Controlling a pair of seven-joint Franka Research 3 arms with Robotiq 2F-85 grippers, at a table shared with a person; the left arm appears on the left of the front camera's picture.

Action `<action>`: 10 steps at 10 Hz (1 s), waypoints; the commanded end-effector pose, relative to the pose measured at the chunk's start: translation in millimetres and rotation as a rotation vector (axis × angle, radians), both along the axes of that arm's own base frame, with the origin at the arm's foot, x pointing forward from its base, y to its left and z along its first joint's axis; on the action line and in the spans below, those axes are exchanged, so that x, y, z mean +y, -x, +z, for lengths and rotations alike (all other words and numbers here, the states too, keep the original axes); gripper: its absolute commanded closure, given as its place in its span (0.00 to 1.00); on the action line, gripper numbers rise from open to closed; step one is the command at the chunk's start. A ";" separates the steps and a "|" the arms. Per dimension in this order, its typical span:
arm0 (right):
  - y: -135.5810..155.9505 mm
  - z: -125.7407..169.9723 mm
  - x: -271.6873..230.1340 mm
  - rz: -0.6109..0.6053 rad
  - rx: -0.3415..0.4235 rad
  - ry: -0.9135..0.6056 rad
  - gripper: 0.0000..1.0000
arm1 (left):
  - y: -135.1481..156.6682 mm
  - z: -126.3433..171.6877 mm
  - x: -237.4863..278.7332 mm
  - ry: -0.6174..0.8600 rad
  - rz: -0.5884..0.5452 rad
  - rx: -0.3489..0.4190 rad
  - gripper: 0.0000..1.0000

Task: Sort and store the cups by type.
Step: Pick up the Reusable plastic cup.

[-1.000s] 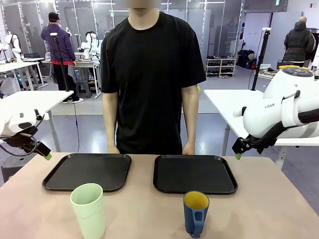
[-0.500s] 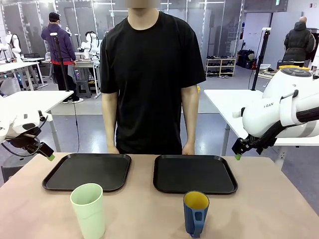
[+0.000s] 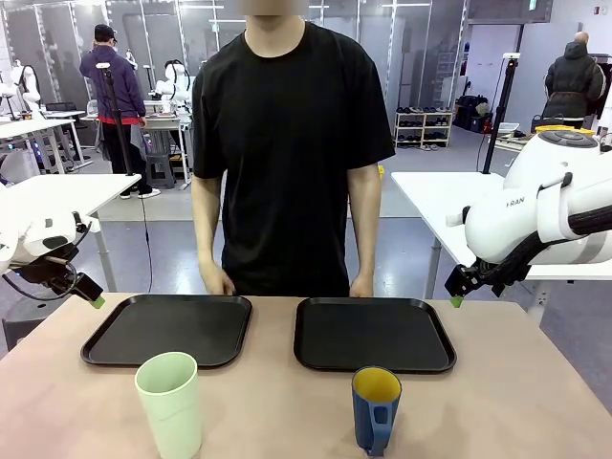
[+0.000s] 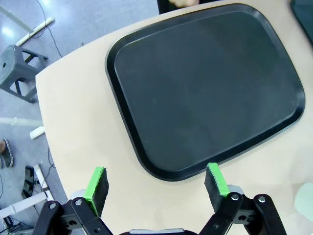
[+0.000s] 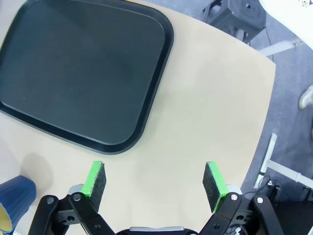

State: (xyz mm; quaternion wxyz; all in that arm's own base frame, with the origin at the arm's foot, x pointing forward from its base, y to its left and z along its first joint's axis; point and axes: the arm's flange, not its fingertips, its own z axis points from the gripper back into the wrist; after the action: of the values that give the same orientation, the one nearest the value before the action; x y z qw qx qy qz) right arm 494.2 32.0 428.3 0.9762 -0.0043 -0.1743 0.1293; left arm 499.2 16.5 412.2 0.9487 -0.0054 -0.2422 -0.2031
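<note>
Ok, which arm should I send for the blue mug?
Right, I'd say. The blue mug stands in front of the right-hand tray, on the side of the right gripper, whose fingers are open. The left gripper hangs at the far left edge, nearer the mint tumbler.

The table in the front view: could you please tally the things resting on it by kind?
black trays: 2
mint-green tumbler: 1
blue mug: 1
Total: 4
</note>
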 end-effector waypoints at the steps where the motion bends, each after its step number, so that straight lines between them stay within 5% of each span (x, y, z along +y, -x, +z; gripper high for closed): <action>1: 1.4 1.2 -1.6 -0.004 -0.007 -0.001 0.00 | 1.3 1.3 2.1 0.004 -0.001 -0.003 0.00; 10: 1.4 1.2 -1.6 -0.004 -0.007 -0.001 0.00 | 1.3 1.3 2.1 0.004 -0.001 -0.003 0.00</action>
State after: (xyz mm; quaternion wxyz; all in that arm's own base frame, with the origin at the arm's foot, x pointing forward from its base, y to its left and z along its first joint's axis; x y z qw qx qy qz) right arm 494.2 32.0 428.3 0.9762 -0.0043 -0.1743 0.1293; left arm 499.2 16.1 412.3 0.9486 -0.0051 -0.2422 -0.2036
